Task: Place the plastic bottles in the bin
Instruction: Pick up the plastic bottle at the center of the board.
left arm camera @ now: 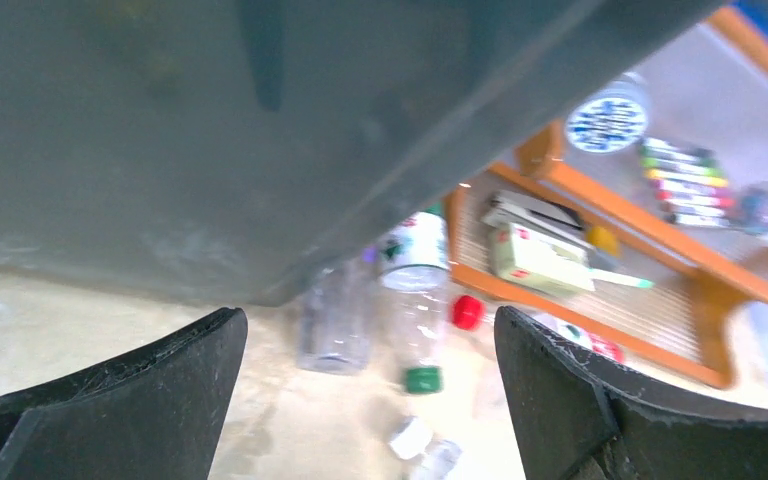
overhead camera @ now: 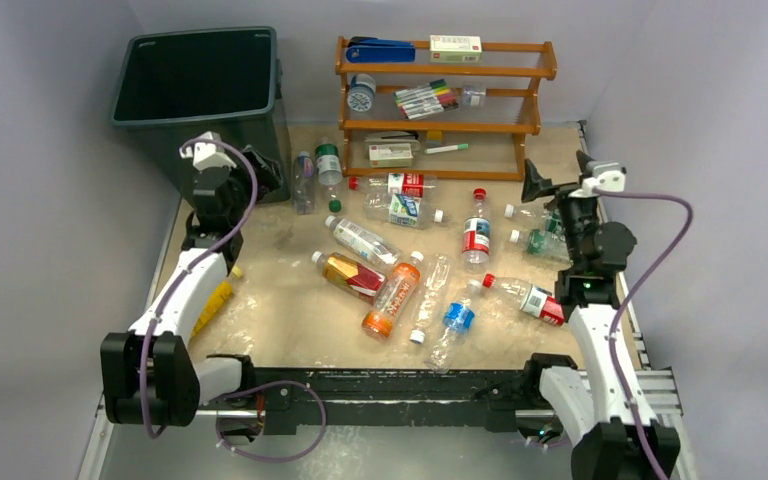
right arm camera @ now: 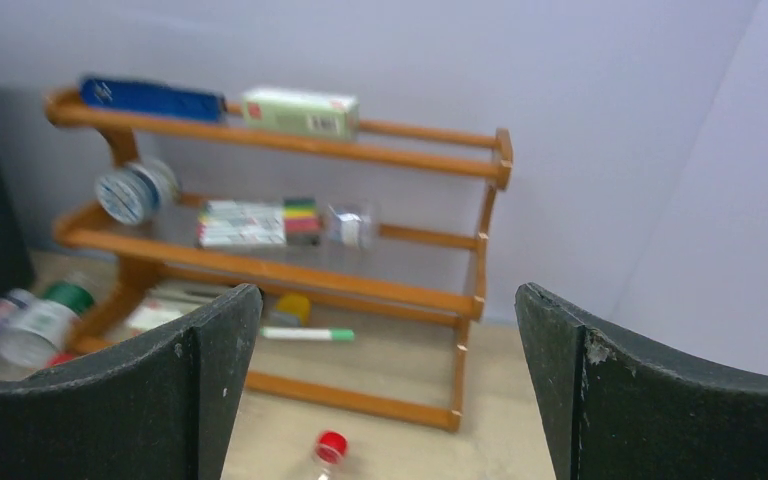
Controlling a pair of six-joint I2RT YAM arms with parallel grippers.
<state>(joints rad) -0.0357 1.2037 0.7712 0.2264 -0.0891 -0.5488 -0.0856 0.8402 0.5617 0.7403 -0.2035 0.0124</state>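
Bin: We are seeing the dark green bin (overhead camera: 210,114) standing at 11 o'clock on the table (overhead camera: 280,320), with its open side facing up.
Bottles: The plastic bottles (overhead camera: 364,242) are lying all over the table, from the middle out to 3 o'clock. Most are resting on their sides, and some are touching each other.
Left gripper: Our left gripper (left arm camera: 368,320) is hanging just beside the bin's wall, at the bin's 5 o'clock corner. Its jaws are standing wide apart and gripping nothing.
In the way on the left: The bin wall is filling the upper left of our left wrist view. A clear bottle (overhead camera: 303,180) and a green-cap bottle (overhead camera: 329,165) are sitting just past the fingers, near the bin.
Right gripper: Our right gripper (right arm camera: 388,295) is hovering at 2 o'clock, also wide and gripping nothing, and it is pointing at the rack.
In the way on the right: A red-label bottle (overhead camera: 528,298) is lying right against our right arm.
Rack: The orange wooden rack (overhead camera: 520,72) is standing at 12 o'clock, holding marker pens (overhead camera: 426,98) and small boxes (overhead camera: 455,43).
Other things: A yellow thing (overhead camera: 215,300) is lying beside our left arm at 8 o'clock.
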